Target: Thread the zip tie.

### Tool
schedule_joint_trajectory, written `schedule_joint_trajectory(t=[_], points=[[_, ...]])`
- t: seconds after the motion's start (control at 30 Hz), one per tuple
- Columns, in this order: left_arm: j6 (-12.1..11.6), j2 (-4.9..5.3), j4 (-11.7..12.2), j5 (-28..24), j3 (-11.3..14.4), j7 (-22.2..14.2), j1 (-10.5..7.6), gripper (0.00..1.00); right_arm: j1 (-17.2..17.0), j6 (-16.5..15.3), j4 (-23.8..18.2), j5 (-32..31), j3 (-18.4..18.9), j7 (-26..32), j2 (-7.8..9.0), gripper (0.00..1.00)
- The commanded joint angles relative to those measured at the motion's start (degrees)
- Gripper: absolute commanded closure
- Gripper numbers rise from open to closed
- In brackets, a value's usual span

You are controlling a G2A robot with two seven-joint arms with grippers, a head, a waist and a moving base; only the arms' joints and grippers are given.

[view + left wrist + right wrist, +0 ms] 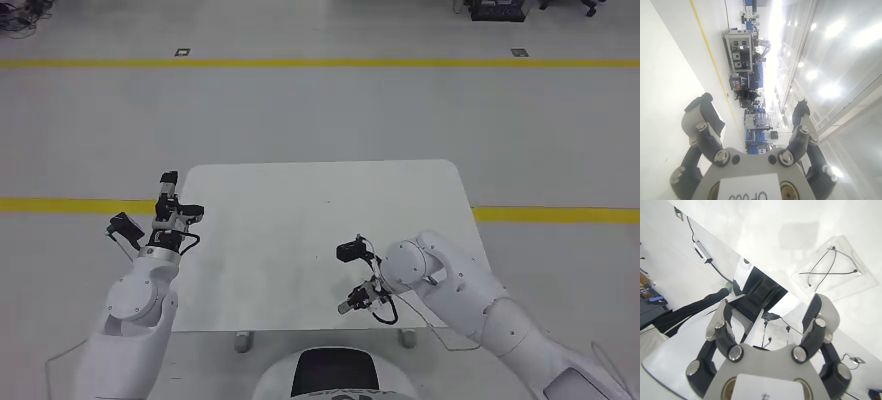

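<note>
Zip ties [826,273]: I saw a few black ties lying loose and crossed over one another, all flat inside a clear tray. I could not tell their exact number where they overlapped. Neither gripper touched them.

Clear tray [844,287]: It sat on the white table [320,200], not far from the table edge on the robot's side. It was near the right gripper but apart from it.

Right gripper [770,300]: I had its fingers spread wide with nothing between them. Through the gap I saw the table edge, part of my own body and the floor below. One fingertip [814,303] lined up with the tray's near corner in the wrist camera. I could not tell from that view how high above the tray it stood.

Right arm [450,290]: From above, it was bent in over the near right part of the table, with its wrist turned back toward the middle.

Left gripper [754,101]: Its fingers were also fully parted and it held nothing. It pointed level, out across the hall.

Left arm [140,300]: It stood at the table's left edge, well apart from the right arm, with the hand reaching along that edge.

Floor: Two yellow lines [320,63] ran across it beyond and beside the table.
</note>
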Motion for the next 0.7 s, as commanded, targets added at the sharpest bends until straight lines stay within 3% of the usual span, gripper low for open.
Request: schedule_joint_trajectory(t=[0.0, 0.23, 0.4, 0.67], points=[[0.0, 0.00, 0.0, 0.0, 0.0, 0.0, 0.00, 0.00, 0.0, 0.1, 0.0, -0.1, 0.1, 0.0, 0.01, 0.00], [0.0, 0.00, 0.0, 0.0, 0.0, 0.0, 0.00, 0.00, 0.0, 0.1, 0.0, -0.1, 0.1, 0.0, 0.01, 0.00], [0.0, 0.00, 0.0, 0.0, 0.0, 0.0, 0.00, 0.00, -0.6, 4.6, 0.4, -5.2, -2.0, -1.9, -0.23, 0.00], [0.0, 0.00, 0.0, 0.0, 0.0, 0.0, 0.00, 0.00, -0.7, 4.6, 0.7, -5.4, -2.1, -2.2, -0.23, 0.00]])
